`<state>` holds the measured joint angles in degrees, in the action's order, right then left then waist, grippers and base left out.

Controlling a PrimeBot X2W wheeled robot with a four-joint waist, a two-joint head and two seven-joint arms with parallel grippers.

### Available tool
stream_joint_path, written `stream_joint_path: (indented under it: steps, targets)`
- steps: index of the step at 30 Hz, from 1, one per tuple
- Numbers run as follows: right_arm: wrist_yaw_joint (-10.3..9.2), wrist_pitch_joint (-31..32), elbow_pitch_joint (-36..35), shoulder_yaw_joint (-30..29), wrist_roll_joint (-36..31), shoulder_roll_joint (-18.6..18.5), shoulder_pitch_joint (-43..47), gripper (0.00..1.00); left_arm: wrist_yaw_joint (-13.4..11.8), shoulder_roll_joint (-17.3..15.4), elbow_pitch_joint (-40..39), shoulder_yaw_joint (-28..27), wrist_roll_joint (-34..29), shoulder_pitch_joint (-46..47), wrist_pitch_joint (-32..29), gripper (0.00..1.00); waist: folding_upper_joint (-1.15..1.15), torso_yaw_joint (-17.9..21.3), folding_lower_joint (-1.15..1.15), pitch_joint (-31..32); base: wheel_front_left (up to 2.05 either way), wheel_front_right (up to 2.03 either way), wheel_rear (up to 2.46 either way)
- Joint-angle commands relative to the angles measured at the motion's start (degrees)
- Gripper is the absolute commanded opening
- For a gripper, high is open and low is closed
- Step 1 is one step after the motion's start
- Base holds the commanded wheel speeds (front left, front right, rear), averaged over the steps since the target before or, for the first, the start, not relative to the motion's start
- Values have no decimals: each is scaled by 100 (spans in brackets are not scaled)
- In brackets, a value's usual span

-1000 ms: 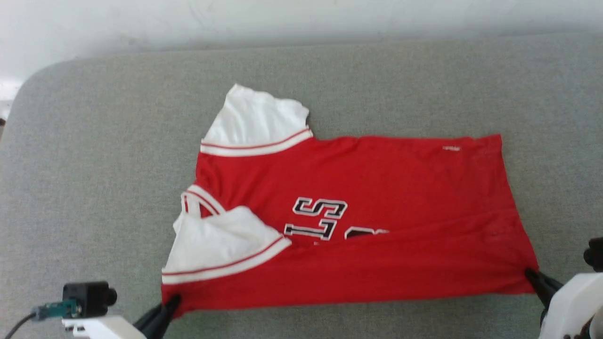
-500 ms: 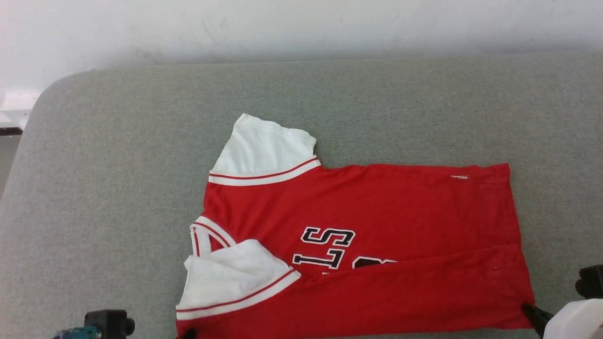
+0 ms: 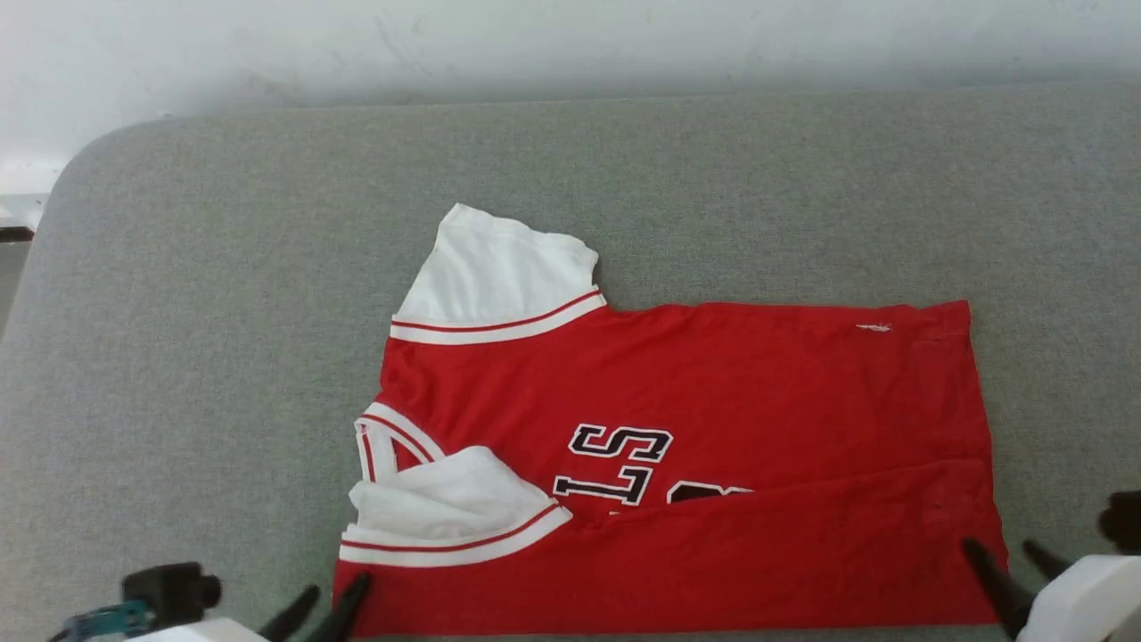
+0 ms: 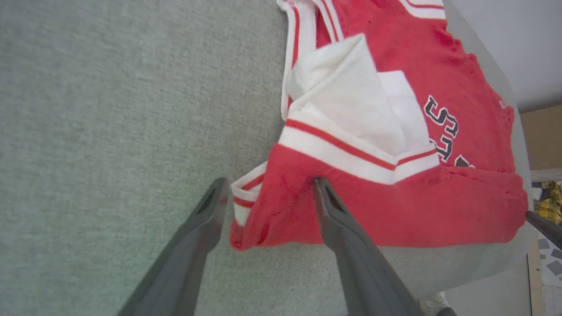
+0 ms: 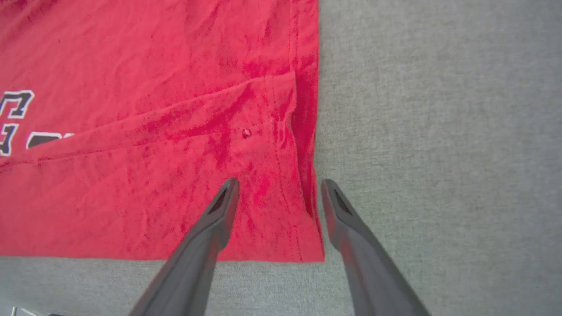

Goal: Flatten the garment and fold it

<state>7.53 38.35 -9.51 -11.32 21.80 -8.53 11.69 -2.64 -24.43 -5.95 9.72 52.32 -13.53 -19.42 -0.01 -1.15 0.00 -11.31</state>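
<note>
The garment [image 3: 713, 392], a red jersey shirt with white sleeves, lies flat on the grey padded surface [image 3: 223, 312], collar to the left. Its near long edge is folded over the black lettering [image 3: 619, 464], and the near sleeve [image 3: 437, 508] lies on the chest. My left gripper [image 3: 334, 596] is open at the near left corner. In the left wrist view the left gripper [image 4: 268, 184] straddles the striped shoulder corner of the garment [image 4: 395, 210]. My right gripper [image 3: 1003, 548] is open at the near right hem corner. In the right wrist view the right gripper [image 5: 279, 183] straddles the hem of the garment [image 5: 153, 131].
The padded surface ends in a rounded corner [image 3: 80, 178] at the far left, with a white wall [image 3: 570, 45] behind. Its near edge runs just below the shirt. A small black camera [image 3: 169, 588] sits on my left wrist. Bare grey padding [image 5: 439, 131] lies right of the hem.
Both grippers, shut on the shirt's near corners before, have opened and let go. The near edge now rests on the surface. The head camera has shifted.
</note>
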Motion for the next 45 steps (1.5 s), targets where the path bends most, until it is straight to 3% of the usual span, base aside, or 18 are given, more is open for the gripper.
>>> stream_joint_path:
  steps: [1, 5, 9, 16, 21, 27, 30, 39, 45]
  targets:
    - [-4, -188, -167, -121, -11, 48, -104, 100, -19, 25, -164, -183, 63, -96, 194, 100, 1, 12, 0, -32, 0, 0, 0]
    - [-4, -712, -573, -407, -246, 253, -223, 100, -60, -78, -688, -582, -145, -118, 720, 100, 1, 27, 0, -96, 0, 0, 0]
    - [-4, -1175, -911, -369, -622, 355, -375, 100, -216, -221, -1104, -870, -810, 273, 1385, 100, 1, 49, 0, -197, 0, 0, 0]
    - [-4, -1685, -1165, 21, -1083, 455, -799, 100, -307, -548, -1048, -490, -1974, 1933, 1585, 100, 1, 105, 0, -580, 0, 0, 0]
    - [-4, -1905, -1246, 337, -1270, 501, -1151, 100, 30, -777, -551, -41, -2336, 3482, 1193, 100, 1, 213, 0, -1055, 0, 0, 0]
    - [-4, -2118, -1164, 663, -1449, 538, -1510, 100, 683, -955, 279, 571, -2464, 5139, 458, 100, 1, 366, 0, -1652, 0, 0, 0]
    - [-4, -2172, -1089, 748, -1479, 550, -1618, 100, 890, -1004, 641, 969, -2448, 5733, 90, 100, 1, 446, 0, -1892, 0, 0, 0]
    - [-4, -2303, -883, 924, -1487, 563, -1824, 100, 1010, -1376, 1387, 2254, -1858, 6693, -965, 100, 1, 753, 0, -2357, 0, 0, 0]
    - [-4, -2353, -843, 916, -1457, 564, -1869, 100, 1011, -1708, 1589, 2597, -1319, 6890, -1737, 100, 1, 850, 0, -2481, 0, 0, 0]
